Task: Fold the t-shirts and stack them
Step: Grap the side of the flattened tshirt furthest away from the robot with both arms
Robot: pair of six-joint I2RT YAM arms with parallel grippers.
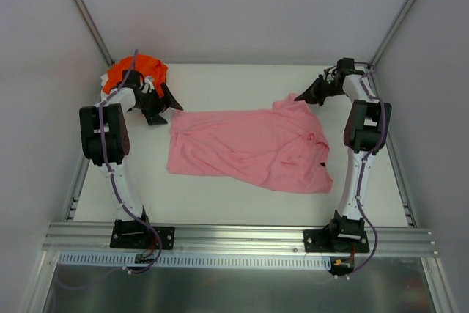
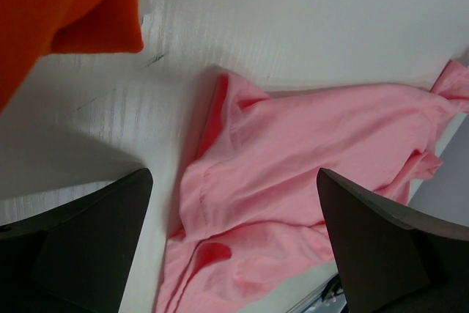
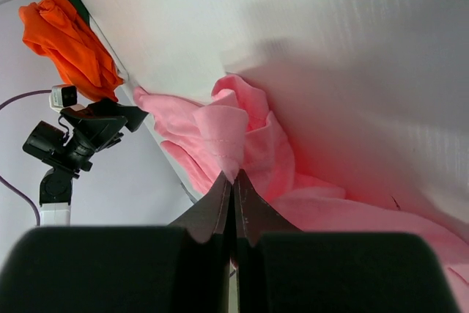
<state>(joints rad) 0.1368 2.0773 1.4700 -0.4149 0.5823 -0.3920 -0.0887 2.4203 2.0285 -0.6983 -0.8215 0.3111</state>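
The light pink t-shirt (image 1: 253, 148) lies spread and rumpled across the middle of the white table. The orange t-shirt (image 1: 135, 72) sits bunched in the far left corner. My left gripper (image 1: 170, 104) is open and empty, just off the pink shirt's far left corner; in the left wrist view the pink cloth (image 2: 293, 174) lies between the spread fingers (image 2: 95, 240), and orange cloth (image 2: 66, 5) shows at top left. My right gripper (image 1: 302, 98) is shut on the pink shirt's far right edge; the right wrist view shows its fingertips (image 3: 234, 181) pinching a fold of pink cloth (image 3: 227, 133).
White walls with metal corner posts (image 1: 84, 12) enclose the table on three sides. An aluminium rail (image 1: 234, 234) runs along the near edge where both arm bases are bolted. The left arm (image 3: 80, 133) and the orange shirt (image 3: 69, 38) show in the right wrist view.
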